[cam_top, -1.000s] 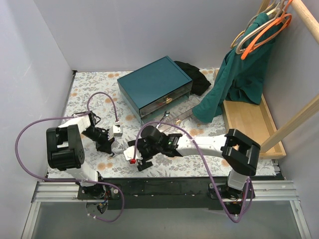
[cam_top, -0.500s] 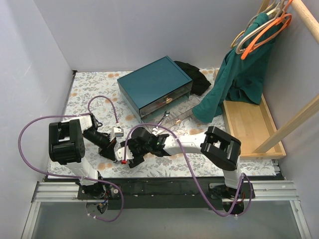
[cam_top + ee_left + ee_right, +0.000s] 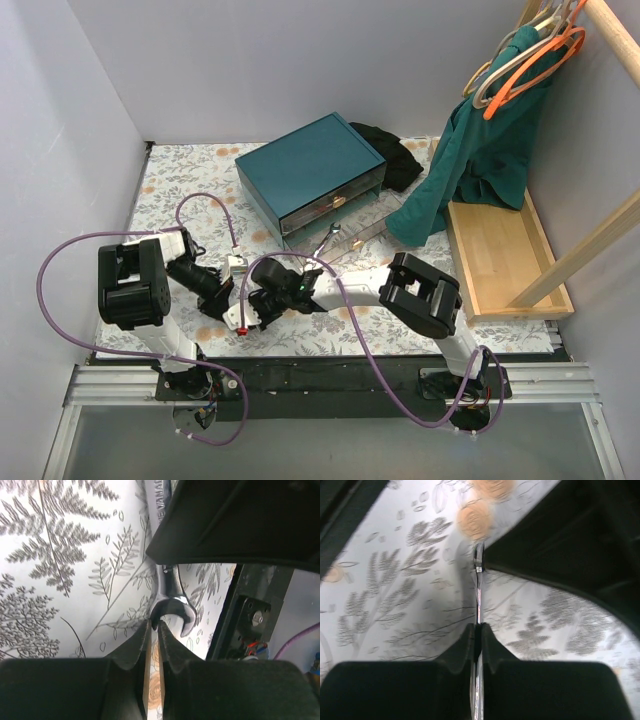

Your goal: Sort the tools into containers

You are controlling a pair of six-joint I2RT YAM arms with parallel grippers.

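A silver open-ended wrench point(image 3: 173, 602) hangs just above the fern-print cloth, between both grippers. My left gripper point(image 3: 154, 625) is shut on one prong of its open end. My right gripper point(image 3: 477, 626) is shut on its shaft, which shows edge-on as a thin bright strip point(image 3: 478, 592). From above, the left gripper point(image 3: 221, 300) and the right gripper point(image 3: 245, 315) meet tip to tip at the near left and hide the wrench. A second wrench point(image 3: 329, 238) lies in front of the dark teal box point(image 3: 308, 165), whose drawer front point(image 3: 335, 205) carries a brass knob.
A light wooden tray point(image 3: 505, 250) lies at the right. A green garment point(image 3: 480, 150) hangs over it from a rail with hangers. A black cloth point(image 3: 390, 150) lies behind the box. Purple cables loop beside both arms, and walls close the left and back.
The right arm has swung left to the left gripper, and its jaws have gone from wide open to shut on the wrench. The left gripper has stayed shut and shifted only a little.
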